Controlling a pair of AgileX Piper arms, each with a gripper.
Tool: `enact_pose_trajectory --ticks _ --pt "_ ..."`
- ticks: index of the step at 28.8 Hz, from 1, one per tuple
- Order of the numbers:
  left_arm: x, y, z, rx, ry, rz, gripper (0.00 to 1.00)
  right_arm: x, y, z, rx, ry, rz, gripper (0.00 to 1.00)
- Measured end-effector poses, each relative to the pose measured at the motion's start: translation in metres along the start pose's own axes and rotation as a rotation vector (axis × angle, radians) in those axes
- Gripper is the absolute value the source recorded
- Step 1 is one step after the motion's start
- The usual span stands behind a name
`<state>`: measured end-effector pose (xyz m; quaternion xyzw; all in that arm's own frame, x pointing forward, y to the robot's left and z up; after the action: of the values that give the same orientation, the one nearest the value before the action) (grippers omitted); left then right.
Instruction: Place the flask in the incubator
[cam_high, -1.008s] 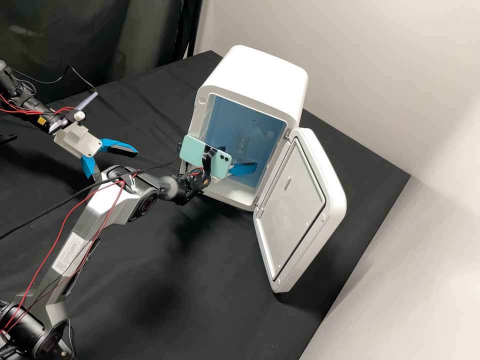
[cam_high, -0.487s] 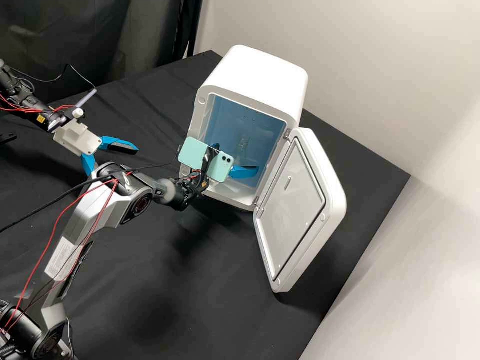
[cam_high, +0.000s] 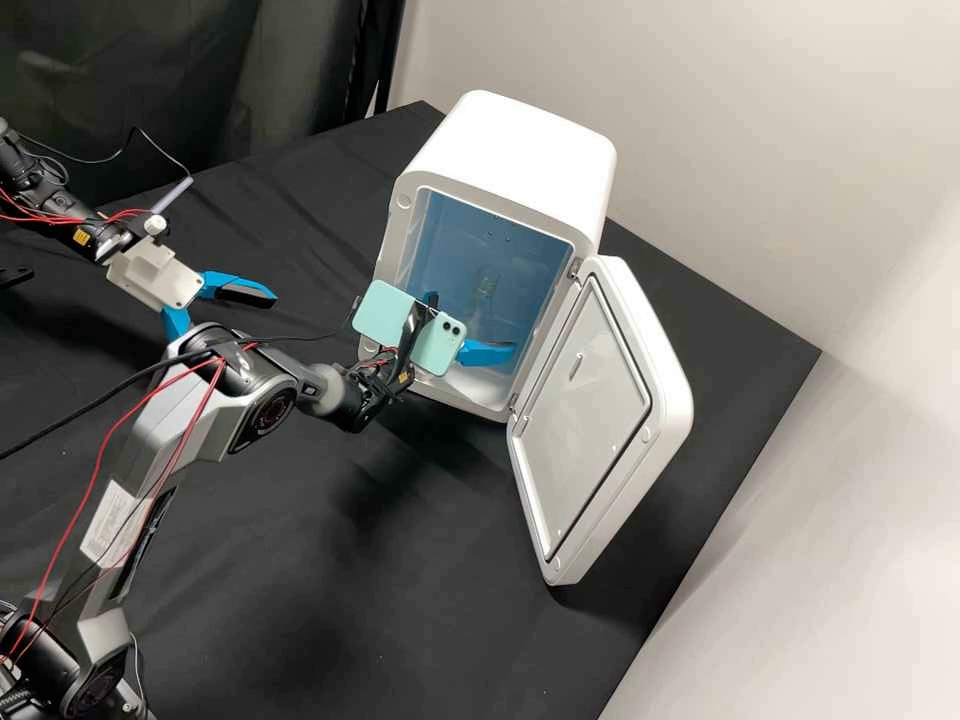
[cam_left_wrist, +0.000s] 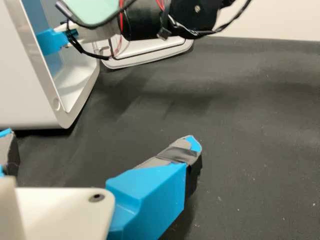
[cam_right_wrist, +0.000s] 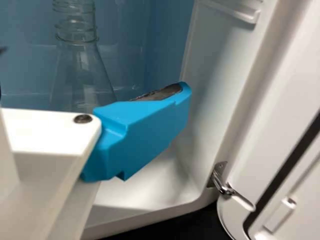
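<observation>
Flask (cam_right_wrist: 75, 85) upright inside incubator (cam_high: 520, 150), right arm (cam_high: 190, 420) outstretched, jaws apart at doorway.

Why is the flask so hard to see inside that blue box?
In the high view the flask is clear glass, so the blue wall of the incubator shows through, leaving a faint outline; in the right wrist view it shows closer, with pale glints on its neck rings; in the left wrist view a shadow darkens the bench beside the incubator.

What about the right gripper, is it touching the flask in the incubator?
Cannot tell. In the right wrist view the right gripper's blue finger overlaps the flask's lower flank, hiding any gap or contact.
</observation>
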<state>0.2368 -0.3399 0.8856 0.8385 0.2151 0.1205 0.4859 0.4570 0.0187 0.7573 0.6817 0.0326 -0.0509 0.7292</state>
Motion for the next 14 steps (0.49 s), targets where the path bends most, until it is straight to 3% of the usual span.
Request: enact_pose_trajectory --ticks 7,14 --pt "-0.002 0.0026 0.001 0.002 -0.002 0.011 1.0 -0.02 0.002 -0.001 -0.013 0.034 0.014 1.0" --pt "-0.002 0.0026 0.001 0.002 -0.002 0.011 1.0 -0.043 0.003 -0.001 0.007 0.062 0.027 1.0"
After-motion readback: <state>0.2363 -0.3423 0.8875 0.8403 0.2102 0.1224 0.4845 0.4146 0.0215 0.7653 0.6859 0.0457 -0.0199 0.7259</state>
